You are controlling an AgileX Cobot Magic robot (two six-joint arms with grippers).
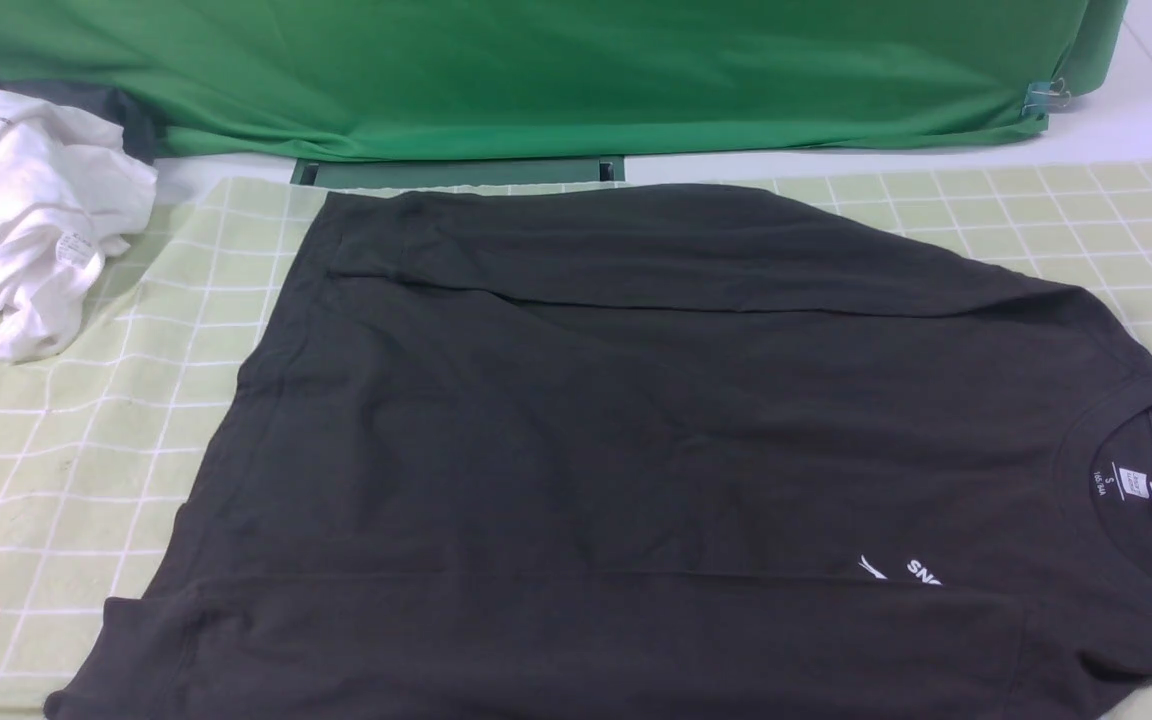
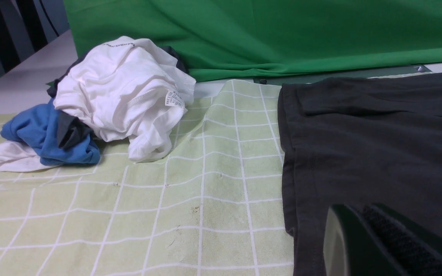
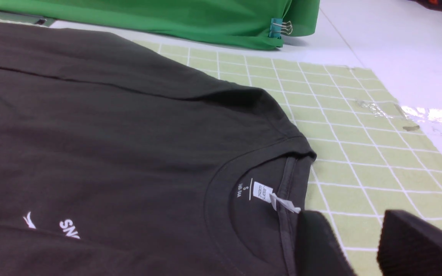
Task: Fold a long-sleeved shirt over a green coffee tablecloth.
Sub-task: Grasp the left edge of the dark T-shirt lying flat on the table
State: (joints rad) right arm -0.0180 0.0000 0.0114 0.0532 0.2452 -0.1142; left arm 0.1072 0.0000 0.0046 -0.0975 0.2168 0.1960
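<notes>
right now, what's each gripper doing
left gripper: shut, holding nothing
right gripper: open, holding nothing

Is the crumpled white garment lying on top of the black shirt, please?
No, the white garment lies apart from the long-sleeved shirt, with bare tablecloth between them.

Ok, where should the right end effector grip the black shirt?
Probably the collar's back neckband, approached from the robot's right, low over the checked tablecloth: the black long-sleeved shirt lies flat, neck facing the open right end effector.
</notes>
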